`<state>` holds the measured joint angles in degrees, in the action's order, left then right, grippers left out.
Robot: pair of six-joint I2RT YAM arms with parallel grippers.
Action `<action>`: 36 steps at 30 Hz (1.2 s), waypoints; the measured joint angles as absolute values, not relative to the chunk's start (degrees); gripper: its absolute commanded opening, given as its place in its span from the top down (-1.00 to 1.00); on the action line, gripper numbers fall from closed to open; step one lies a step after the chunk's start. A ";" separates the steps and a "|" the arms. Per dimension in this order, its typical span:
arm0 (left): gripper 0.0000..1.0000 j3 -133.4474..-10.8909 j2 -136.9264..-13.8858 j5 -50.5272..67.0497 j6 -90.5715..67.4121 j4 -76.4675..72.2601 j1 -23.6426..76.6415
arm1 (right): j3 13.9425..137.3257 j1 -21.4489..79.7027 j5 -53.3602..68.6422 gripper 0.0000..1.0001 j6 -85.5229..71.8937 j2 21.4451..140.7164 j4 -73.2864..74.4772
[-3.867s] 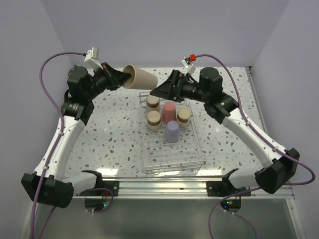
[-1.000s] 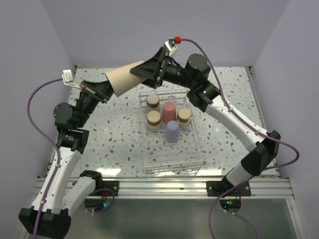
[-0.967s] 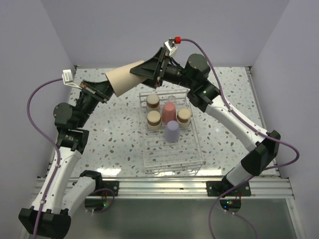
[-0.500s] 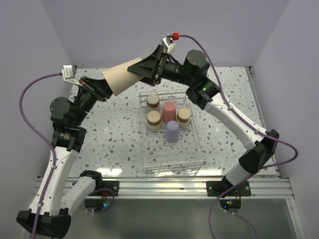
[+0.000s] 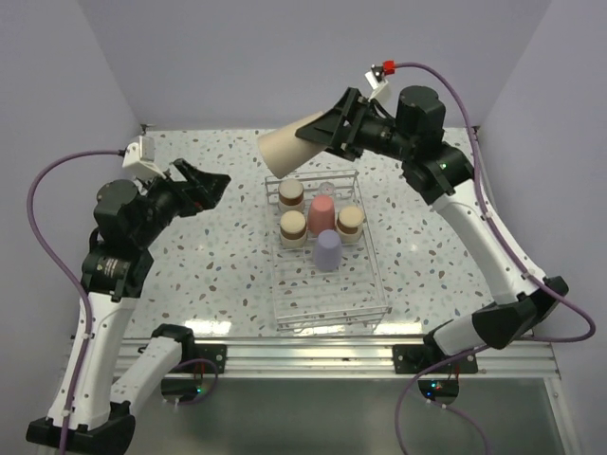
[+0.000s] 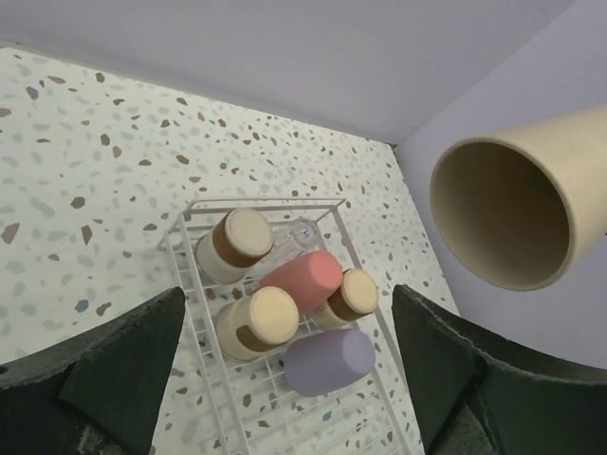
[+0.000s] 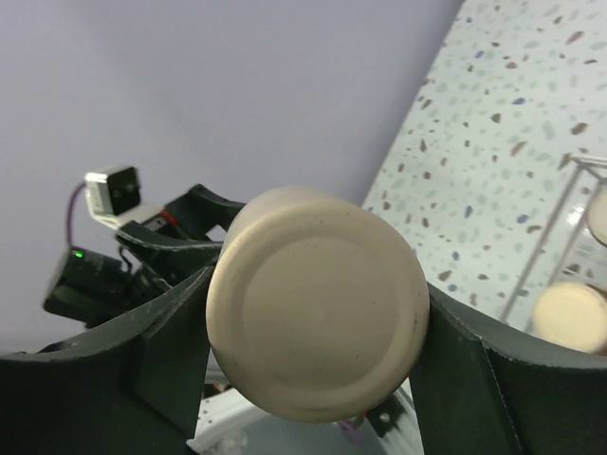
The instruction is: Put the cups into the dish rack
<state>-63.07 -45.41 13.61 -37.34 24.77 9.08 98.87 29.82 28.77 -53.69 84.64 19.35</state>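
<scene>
The right tool [image 5: 334,131] is clenched on the beige cup [image 5: 285,152], held aloft on its side, mouth toward the left tool [image 5: 202,186], which stands released and empty, well apart. Below the right tool, the rack [image 5: 383,301] on the bench [image 5: 209,265] holds five upturned cups [image 5: 326,250], apparently also a clear cup [image 5: 327,189].

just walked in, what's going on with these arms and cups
The right gripper holds a beige cup on its side in the air near the far end of the dish rack. The left gripper is open and empty, off to the rack's left. A red cup, a lavender cup and three brown cups sit upside down inside.
</scene>
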 measured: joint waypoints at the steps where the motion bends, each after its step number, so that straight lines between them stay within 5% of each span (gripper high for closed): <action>1: -0.86 -63.44 -45.21 13.26 -36.77 25.80 9.08 | 98.87 29.65 28.05 1.00 -52.23 84.03 20.91; 11: -0.86 -70.76 -46.98 9.96 -31.16 33.63 9.08 | 97.36 35.73 11.60 1.00 -28.53 76.86 41.78; 17: -0.86 -73.58 -50.83 9.56 -29.23 34.09 9.08 | 86.96 49.36 0.32 1.00 -22.31 69.32 48.42; 23: -0.82 -74.89 -55.55 9.82 -28.42 33.95 9.08 | 76.93 51.18 -9.85 1.00 -19.33 66.70 51.09; 36: -0.79 -75.13 -56.55 10.17 -28.27 33.82 9.08 | 70.17 51.83 -9.32 1.00 -17.41 69.49 45.41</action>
